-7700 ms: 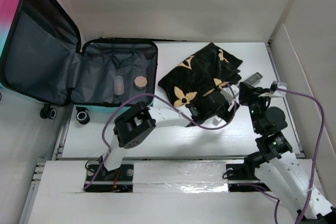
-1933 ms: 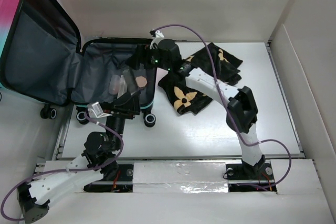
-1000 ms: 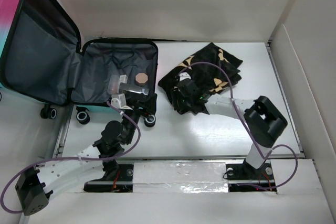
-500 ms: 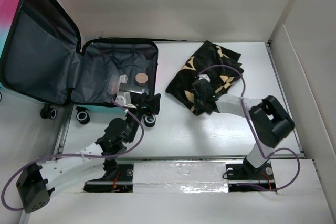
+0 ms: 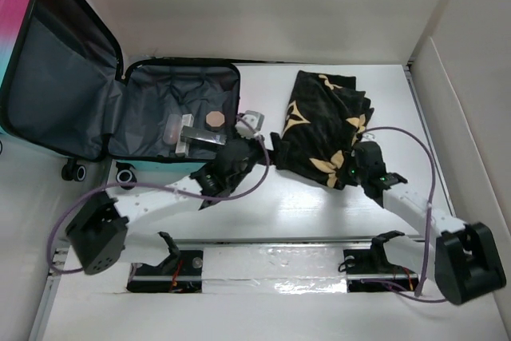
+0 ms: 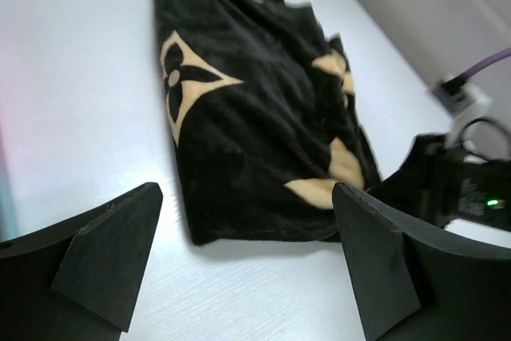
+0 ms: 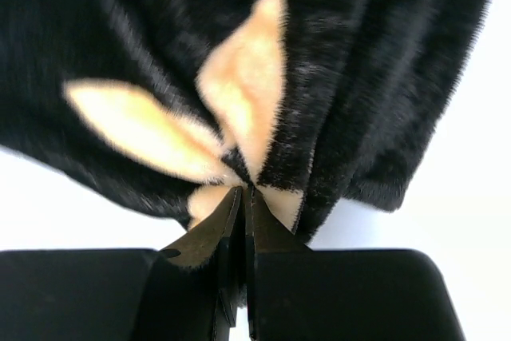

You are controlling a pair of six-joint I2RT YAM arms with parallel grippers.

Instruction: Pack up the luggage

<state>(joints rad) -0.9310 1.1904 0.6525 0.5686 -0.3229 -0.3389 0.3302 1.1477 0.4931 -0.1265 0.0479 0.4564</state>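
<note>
We're maybe halfway: the open pink-to-teal hard-shell luggage [image 5: 152,93] already holds a few small bits [image 5: 213,120], toiletries we think. The black plush blanket with tan flowers [image 5: 319,121] lies on the white worktop [image 5: 319,213] beside the luggage. The right gripper [image 7: 243,193] jaws pinch its edge, and the left gripper [image 6: 246,197] jaws are spread wide.

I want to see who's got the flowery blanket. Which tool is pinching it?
The right tool, shut on the near edge of the black blanket. The left tool is wide open, apart from it, holding nothing.
</note>
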